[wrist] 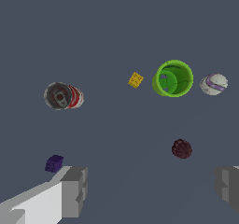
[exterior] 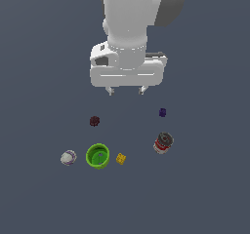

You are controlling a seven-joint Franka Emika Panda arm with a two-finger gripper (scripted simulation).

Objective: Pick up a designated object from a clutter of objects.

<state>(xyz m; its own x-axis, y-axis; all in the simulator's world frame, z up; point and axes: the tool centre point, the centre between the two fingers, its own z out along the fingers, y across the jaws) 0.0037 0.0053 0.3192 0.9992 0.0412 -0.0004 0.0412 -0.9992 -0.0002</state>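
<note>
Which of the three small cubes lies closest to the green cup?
The yellow cube, just beside the green cup; the dark red and purple cubes lie farther off.

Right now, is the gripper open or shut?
Open. The gripper hangs above the objects with its fingertips well apart and nothing between them; the wrist view shows the same wide gap.

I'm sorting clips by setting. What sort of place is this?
Most likely a simulated tabletop test scene, not a real room: a flat, featureless grey surface, small items scattered on it, such as a green cup, a red-and-white can and a whitish lump, and a plain white gripper above them.
</note>
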